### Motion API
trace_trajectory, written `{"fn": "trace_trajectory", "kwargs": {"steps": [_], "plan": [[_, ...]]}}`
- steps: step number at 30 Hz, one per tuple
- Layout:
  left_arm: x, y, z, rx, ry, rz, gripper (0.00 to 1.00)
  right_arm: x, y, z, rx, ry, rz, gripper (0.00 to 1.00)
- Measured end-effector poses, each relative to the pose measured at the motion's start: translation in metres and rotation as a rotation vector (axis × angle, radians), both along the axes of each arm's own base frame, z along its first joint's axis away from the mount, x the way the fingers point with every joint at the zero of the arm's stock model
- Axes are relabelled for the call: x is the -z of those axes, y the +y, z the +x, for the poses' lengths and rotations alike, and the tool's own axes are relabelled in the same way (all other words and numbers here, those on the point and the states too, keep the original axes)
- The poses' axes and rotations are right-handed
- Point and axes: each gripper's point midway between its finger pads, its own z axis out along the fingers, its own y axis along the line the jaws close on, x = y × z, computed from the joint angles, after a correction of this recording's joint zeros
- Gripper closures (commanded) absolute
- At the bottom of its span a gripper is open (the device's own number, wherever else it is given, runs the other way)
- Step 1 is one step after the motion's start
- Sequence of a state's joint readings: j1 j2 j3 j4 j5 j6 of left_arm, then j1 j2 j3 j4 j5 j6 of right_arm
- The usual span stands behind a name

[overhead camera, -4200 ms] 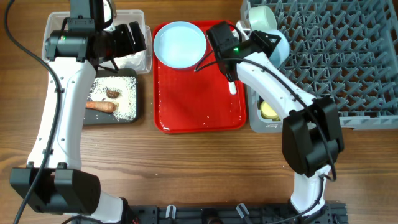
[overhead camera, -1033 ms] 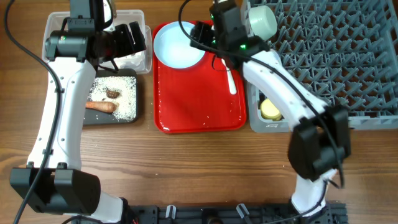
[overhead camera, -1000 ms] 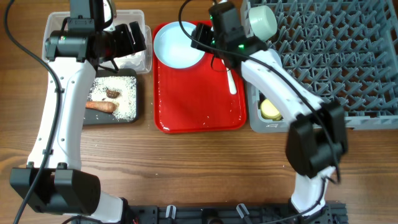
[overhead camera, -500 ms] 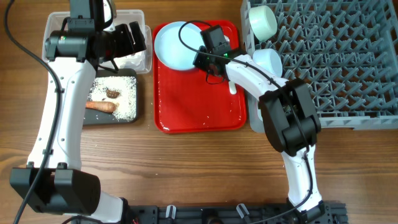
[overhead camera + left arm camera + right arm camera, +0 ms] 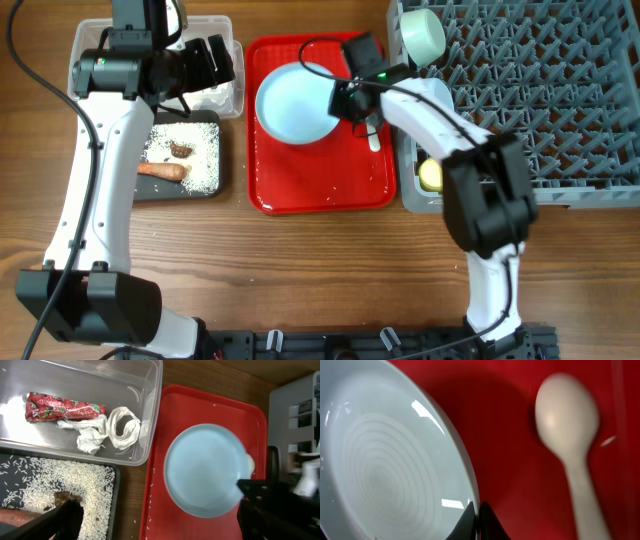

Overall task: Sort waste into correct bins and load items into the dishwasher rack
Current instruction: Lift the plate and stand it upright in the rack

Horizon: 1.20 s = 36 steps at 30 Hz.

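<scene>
Worktop (image 5: pixel 330 270), near edge outward.

Near left: black tray (image 5: pixel 200 194) holds spread rice grains (image 5: pixel 200 160). The sausage stick (image 5: pixel 162 170) lies at the tray's near edge, and the brown lump (image 5: pixel 181 150) sits just beyond it on the rice.

Near right: yellow cup (image 5: pixel 430 177) sits in the side compartment at the rack's (image 5: pixel 560 100) near-left corner.

Centre: red tray (image 5: pixel 320 180). The plate (image 5: pixel 292 103) is over its far half. Right claw (image 5: pixel 477 519) is pinched closed on the plate's rim. I cannot tell whether the plate touches the tray. The spoon (image 5: pixel 568 425) lies on the tray just right of the plate, apart from it.

Far left: clear tub (image 5: pixel 100 375) contains the wrapper (image 5: pixel 62 407) and, touching it, the white scrap (image 5: pixel 107 430). Left claw (image 5: pixel 213 62) hangs above the tub, fingers spread, holding nothing.

Far right: green bowl (image 5: pixel 422 35) lies tilted at the rack's far-left corner.
</scene>
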<state>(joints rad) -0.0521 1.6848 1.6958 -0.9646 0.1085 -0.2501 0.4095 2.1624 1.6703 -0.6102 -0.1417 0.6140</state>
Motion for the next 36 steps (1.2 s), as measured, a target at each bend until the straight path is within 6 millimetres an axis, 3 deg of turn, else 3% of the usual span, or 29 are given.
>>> {"fn": "trace_trajectory", "kwargs": {"steps": [2, 4, 5, 8, 11, 13, 19, 24, 26, 31, 36], "plan": [[0.0, 0.0, 0.0, 0.0, 0.0, 0.0, 0.0, -0.04, -0.006, 0.007, -0.037, -0.094, 0.007, 0.96], [0.0, 0.0, 0.0, 0.0, 0.0, 0.0, 0.0, -0.095, -0.017, 0.009, -0.056, -0.215, -0.001, 0.96], [0.0, 0.0, 0.0, 0.0, 0.001, 0.0, 0.0, -0.124, -0.026, 0.008, -0.055, -0.283, -0.024, 0.96], [0.0, 0.0, 0.0, 0.0, 0.0, 0.0, 0.0, -0.19, -0.056, 0.003, 0.0, -0.451, -0.134, 0.96], [0.0, 0.0, 0.0, 0.0, 0.0, 0.0, 0.0, -0.223, -0.099, 0.004, 0.127, -0.553, -0.32, 0.96], [0.0, 0.0, 0.0, 0.0, 0.0, 0.0, 0.0, -0.241, -0.146, 0.003, 0.259, -0.603, -0.577, 0.96], [0.0, 0.0, 0.0, 0.0, 0.0, 0.0, 0.0, -0.269, -0.223, -0.013, 0.339, -0.552, -1.063, 0.96], [0.0, 0.0, 0.0, 0.0, 0.0, 0.0, 0.0, -0.275, -0.284, -0.021, 0.288, -0.408, -1.276, 0.96], [0.0, 0.0, 0.0, 0.0, 0.0, 0.0, 0.0, -0.271, -0.298, -0.019, 0.214, -0.362, -1.302, 0.96], [0.0, 0.0, 0.0, 0.0, 0.0, 0.0, 0.0, -0.254, -0.314, -0.005, 0.054, -0.312, -1.308, 0.96], [0.0, 0.0, 0.0, 0.0, 0.0, 0.0, 0.0, -0.222, -0.3, 0.026, -0.139, -0.308, -1.305, 0.96]]}}
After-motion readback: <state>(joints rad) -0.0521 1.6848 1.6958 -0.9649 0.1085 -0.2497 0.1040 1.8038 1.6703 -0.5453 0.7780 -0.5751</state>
